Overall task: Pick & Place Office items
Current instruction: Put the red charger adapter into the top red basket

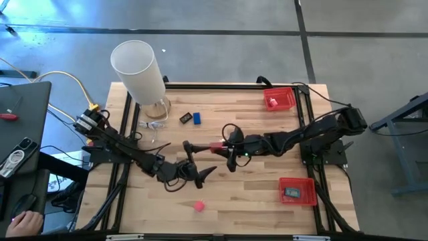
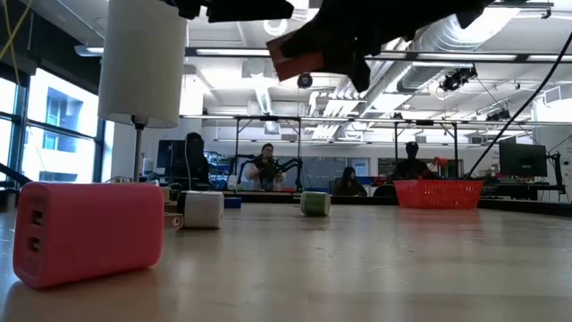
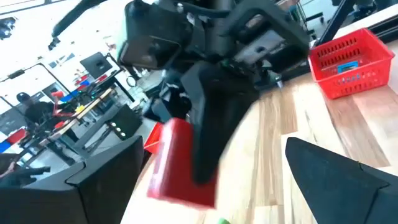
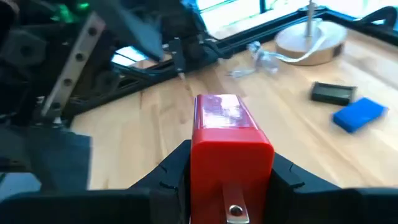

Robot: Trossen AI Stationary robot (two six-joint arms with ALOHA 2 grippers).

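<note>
Low view: a pink rounded plastic block (image 2: 88,231) is seen nearest, loose on the wooden tabletop (image 2: 375,268). Above mid-table, a red rectangular plastic block (image 4: 229,140) is pinched in the right gripper (image 1: 227,148) jaws, held aloft. The left gripper (image 1: 200,173) jaws are spread beside it. Farther off, a blue block (image 1: 197,118) and black piece (image 1: 185,118) remain unplaced. Both red mesh trays (image 1: 279,98) hold items; open tabletop lies between the grippers and the near tray (image 1: 297,191).

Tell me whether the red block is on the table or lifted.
Lifted. The right tool is shut on the red block, and the low view shows it well above the table.
</note>
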